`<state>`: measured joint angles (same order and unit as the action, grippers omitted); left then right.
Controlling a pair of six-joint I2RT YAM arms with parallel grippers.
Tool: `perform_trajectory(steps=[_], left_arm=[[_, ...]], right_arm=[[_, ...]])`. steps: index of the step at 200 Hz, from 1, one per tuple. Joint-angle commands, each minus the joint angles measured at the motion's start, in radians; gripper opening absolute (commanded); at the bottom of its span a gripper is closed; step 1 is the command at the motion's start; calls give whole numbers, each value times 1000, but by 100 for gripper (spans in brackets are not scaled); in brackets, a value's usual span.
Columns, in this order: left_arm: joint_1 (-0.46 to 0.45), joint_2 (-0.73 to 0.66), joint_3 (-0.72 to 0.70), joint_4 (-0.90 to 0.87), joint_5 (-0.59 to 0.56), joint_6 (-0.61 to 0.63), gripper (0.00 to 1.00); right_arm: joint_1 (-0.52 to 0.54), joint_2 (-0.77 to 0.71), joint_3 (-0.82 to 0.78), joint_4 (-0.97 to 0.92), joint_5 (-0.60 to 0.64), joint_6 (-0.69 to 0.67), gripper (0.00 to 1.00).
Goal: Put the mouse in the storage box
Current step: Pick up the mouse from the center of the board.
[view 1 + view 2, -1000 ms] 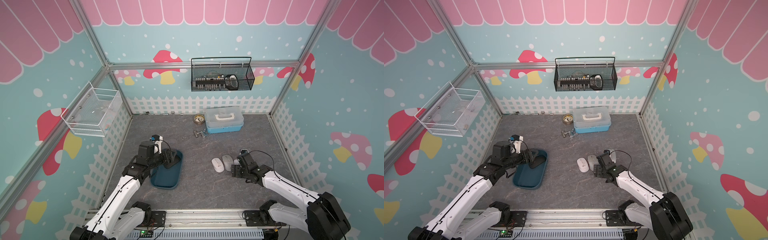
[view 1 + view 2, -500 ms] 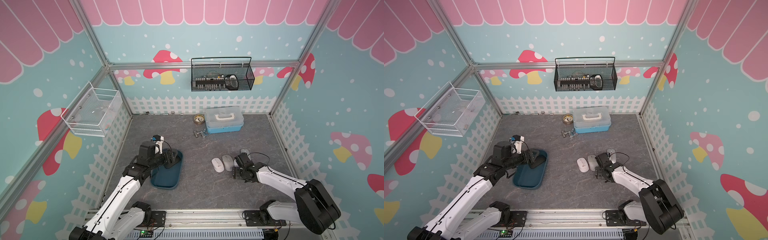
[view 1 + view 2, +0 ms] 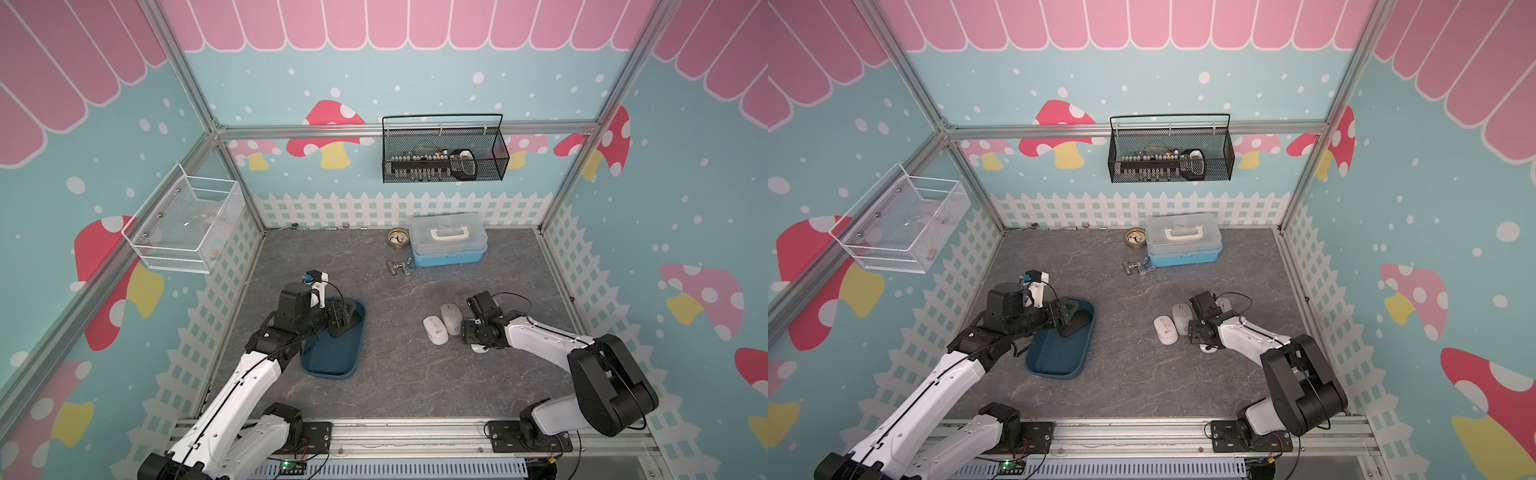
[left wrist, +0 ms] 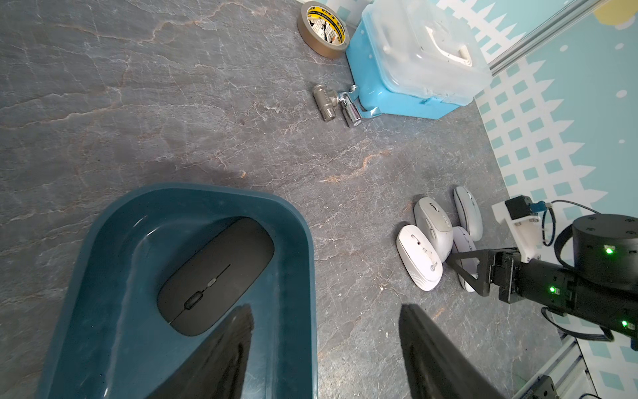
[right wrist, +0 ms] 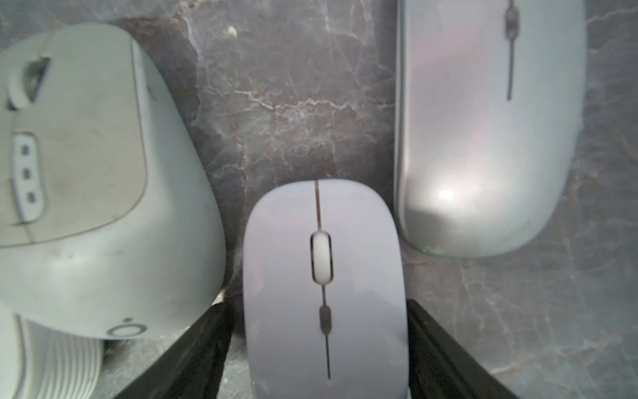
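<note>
The dark teal storage box point(image 3: 332, 372) point(image 3: 1054, 361) point(image 4: 303, 241) lies on the grey table at the left. A black mouse point(image 4: 215, 273) rests flat inside it. My left gripper point(image 4: 324, 307) point(image 3: 347, 320) hovers open over the box's far end and holds nothing. At the right, my right gripper point(image 5: 316, 304) point(image 3: 467, 332) point(image 4: 459, 266) straddles a pale lilac mouse point(image 5: 322, 276) point(image 4: 462, 241) that lies on the table. One finger is against the mouse's side. A thin gap shows at the other.
A grey mouse point(image 5: 86, 207) point(image 3: 451, 318), a white mouse point(image 3: 434, 330) and a silver mouse point(image 5: 483, 138) lie close around the lilac one. At the back stand a light blue case point(image 3: 446, 245), a tape roll point(image 3: 397, 238) and a metal fitting point(image 3: 401, 266). Wire baskets point(image 3: 444, 160) point(image 3: 183, 224) hang on the walls.
My right gripper has settled over the lilac mouse and its jaws have narrowed around it. The left arm has stayed where it was.
</note>
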<state>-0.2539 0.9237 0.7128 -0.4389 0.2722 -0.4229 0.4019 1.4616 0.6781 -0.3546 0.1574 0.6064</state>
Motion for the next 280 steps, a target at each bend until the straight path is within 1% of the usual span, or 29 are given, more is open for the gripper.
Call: perform_trajectory(steps=[1, 27, 48, 72, 100, 124, 138, 147, 156, 165, 172, 184, 194, 199, 205, 221, 233, 246, 271, 280], left_arm=[[-5, -5, -1, 6, -11, -3, 71], [-7, -4, -1, 6, -14, -4, 71], [-8, -5, -1, 6, -16, -4, 71], [-9, -2, 0, 6, -13, -5, 71], [-17, -14, 1, 6, -5, -6, 71], [-30, -13, 4, 10, 25, -2, 71], [-41, -15, 12, 8, 68, -5, 71], [-55, -25, 26, -9, 106, -27, 70], [-51, -43, 29, -2, 206, -75, 70], [-48, -67, 10, 47, 333, -129, 70], [-48, -84, -6, 86, 408, -175, 70], [-49, -106, -13, 116, 475, -231, 70], [-48, -116, -10, 125, 518, -245, 70], [-48, -118, -8, 127, 538, -246, 70], [-48, -117, -6, 127, 559, -246, 70], [-51, -102, -5, 128, 607, -243, 70], [-57, -83, -8, 127, 628, -244, 70], [-75, -62, -1, 129, 639, -246, 70], [-158, -18, 42, 128, 611, -242, 71], [-224, -1, 63, 127, 595, -241, 72]], right_arm=[[-15, 56, -11, -42, -16, -58, 74], [-20, 51, -23, -38, -11, -57, 68], [-21, 37, -32, -31, -12, -61, 60], [-21, 15, -32, -27, -14, -78, 53], [-22, -35, -22, -38, -20, -83, 51], [-22, -135, -17, -18, -65, -101, 49], [-21, -229, -37, 42, -134, -164, 38], [-22, -295, -54, 76, -156, -189, 34], [-21, -361, -74, 116, -181, -218, 32], [-20, -420, -97, 159, -220, -242, 30], [-20, -461, -113, 185, -255, -249, 29], [-18, -516, -138, 244, -336, -264, 25], [-13, -555, -162, 301, -416, -266, 23], [-8, -573, -175, 332, -453, -264, 20], [1, -594, -192, 364, -492, -261, 19], [37, -643, -237, 461, -563, -260, 19], [83, -674, -264, 517, -566, -278, 20], [143, -698, -282, 552, -560, -330, 21], [263, -700, -285, 563, -534, -432, 21], [288, -693, -286, 572, -535, -453, 21]])
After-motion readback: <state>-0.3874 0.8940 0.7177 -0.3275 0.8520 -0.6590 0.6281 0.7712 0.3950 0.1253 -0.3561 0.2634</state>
